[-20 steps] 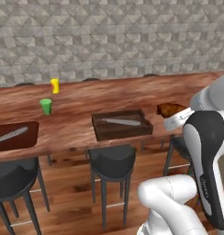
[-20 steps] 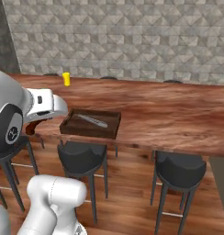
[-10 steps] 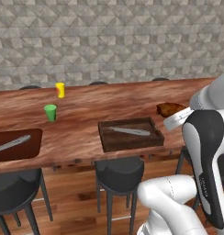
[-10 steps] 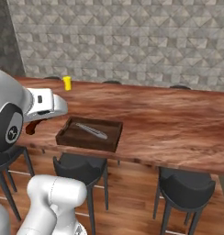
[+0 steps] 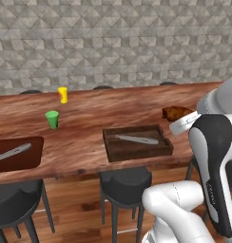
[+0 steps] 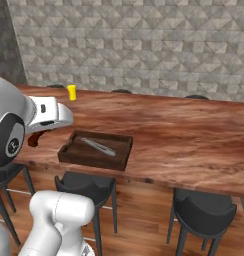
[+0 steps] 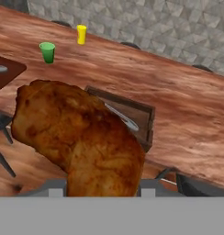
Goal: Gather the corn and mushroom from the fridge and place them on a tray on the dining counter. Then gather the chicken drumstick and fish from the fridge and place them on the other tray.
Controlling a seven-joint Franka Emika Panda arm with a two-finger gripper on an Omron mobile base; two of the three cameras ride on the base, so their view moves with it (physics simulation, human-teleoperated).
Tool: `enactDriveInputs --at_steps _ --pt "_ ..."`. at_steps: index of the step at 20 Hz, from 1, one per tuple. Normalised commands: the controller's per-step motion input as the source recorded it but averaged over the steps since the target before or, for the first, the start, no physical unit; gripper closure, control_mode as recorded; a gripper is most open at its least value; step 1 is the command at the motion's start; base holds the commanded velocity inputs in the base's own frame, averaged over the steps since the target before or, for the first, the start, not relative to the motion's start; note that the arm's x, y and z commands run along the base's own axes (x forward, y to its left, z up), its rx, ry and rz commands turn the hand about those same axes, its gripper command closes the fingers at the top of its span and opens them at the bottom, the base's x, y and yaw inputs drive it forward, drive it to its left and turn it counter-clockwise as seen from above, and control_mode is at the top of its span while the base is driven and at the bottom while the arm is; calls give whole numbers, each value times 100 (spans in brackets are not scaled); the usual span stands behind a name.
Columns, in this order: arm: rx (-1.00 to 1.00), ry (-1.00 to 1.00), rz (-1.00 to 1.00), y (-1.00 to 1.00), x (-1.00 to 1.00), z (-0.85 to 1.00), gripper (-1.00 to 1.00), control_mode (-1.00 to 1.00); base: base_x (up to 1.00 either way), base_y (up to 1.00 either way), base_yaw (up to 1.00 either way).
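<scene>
Two dark brown rectangular wooden trays on the long wooden counter [image 5: 89, 118]: near tray [image 5: 138, 143] holds one pair of silvery tongs [image 5: 137, 139]; far-left tray [image 5: 15, 154] holds a long silvery utensil. Tool grips the browned chicken drumstick [image 7: 81, 135], off the counter's near edge. One green cup [image 5: 52, 119], one yellow cup [image 5: 63, 95].

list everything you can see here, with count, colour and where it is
chicken drumstick: one, golden brown, held in the hand, above the counter's near edge
trays: two, dark brown, on the dining counter; one in front of the robot, one far left
tongs: one pair, silvery, lying in the nearer tray
long silvery item: one, in the far left tray, too small to identify
cup: one, green, on the counter left of the nearer tray
small yellow container: one, near the counter's far edge
stools: several, black, along the counter
wall: grey stone, behind
hand: one, white, shut on the drumstick
</scene>
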Motion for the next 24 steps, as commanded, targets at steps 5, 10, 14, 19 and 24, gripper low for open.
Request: enactDriveInputs --at_steps 5,10,14,19,24 --pt "0 0 0 0 0 0 100 100 34 0 0" --pt "5 20 0 0 46 -48 100 -100 0 0 0" --pt "2 21 0 0 48 -54 100 -100 0 0 0" --pt "0 7 0 0 53 -48 100 -100 0 0 0" --pt "0 0 0 0 62 -35 100 -100 0 0 0"
